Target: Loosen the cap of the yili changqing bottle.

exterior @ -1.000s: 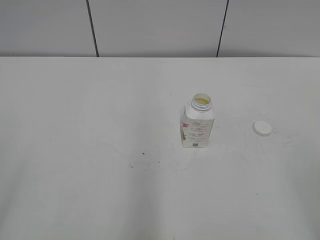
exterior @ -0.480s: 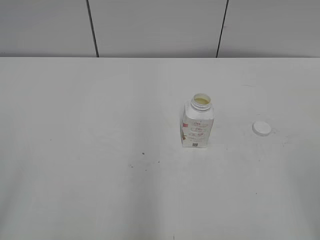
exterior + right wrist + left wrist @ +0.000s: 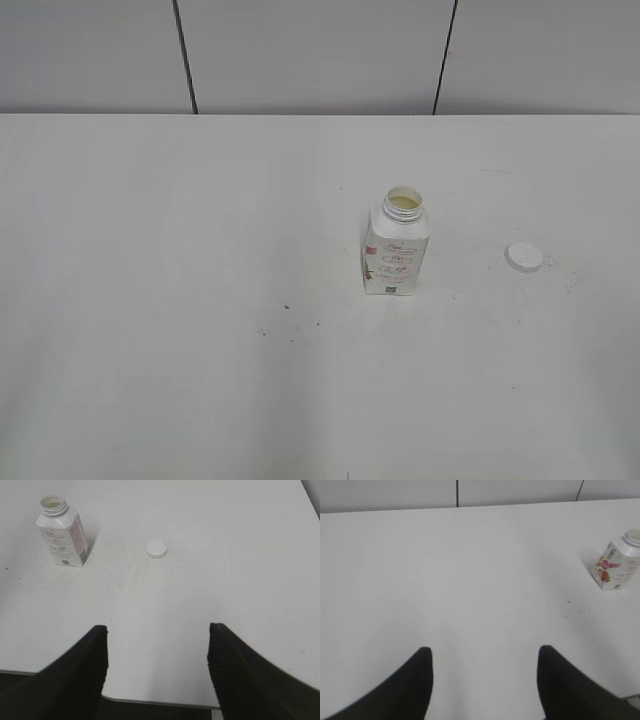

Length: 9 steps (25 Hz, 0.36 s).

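The yili changqing bottle (image 3: 395,248) stands upright on the white table, its threaded neck open and pale liquid showing inside. It also shows in the left wrist view (image 3: 616,560) and the right wrist view (image 3: 62,531). The white cap (image 3: 524,257) lies flat on the table to the bottle's right, apart from it, and shows in the right wrist view (image 3: 156,549). My left gripper (image 3: 483,652) is open and empty, far left of the bottle. My right gripper (image 3: 156,630) is open and empty near the table's front edge. Neither gripper shows in the exterior view.
The white table (image 3: 200,300) has a few small dark specks (image 3: 286,307) left of the bottle. A grey panelled wall (image 3: 320,50) runs behind it. The table's front edge (image 3: 150,701) shows in the right wrist view.
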{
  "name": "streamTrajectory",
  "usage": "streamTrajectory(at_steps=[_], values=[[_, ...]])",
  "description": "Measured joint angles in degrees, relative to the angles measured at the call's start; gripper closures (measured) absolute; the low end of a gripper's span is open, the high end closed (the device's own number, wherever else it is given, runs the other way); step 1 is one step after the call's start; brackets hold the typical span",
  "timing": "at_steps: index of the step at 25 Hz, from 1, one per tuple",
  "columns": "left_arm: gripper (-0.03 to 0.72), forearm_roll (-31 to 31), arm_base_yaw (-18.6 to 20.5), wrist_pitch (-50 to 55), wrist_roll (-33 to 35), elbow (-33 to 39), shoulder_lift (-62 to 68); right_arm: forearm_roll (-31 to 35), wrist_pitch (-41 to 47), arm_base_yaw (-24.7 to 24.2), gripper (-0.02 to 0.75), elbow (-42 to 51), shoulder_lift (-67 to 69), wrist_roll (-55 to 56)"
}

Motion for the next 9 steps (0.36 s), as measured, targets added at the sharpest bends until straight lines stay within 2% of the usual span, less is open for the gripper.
streamTrajectory(at_steps=[4,9], values=[[0.27,0.0,2.24,0.0,0.0,0.0,0.0,0.0,-0.06,0.0,0.238,0.0,0.0,0.0],[0.27,0.07,2.55,0.0,0.0,0.0,0.0,0.0,-0.06,0.0,0.238,0.0,0.0,0.0]])
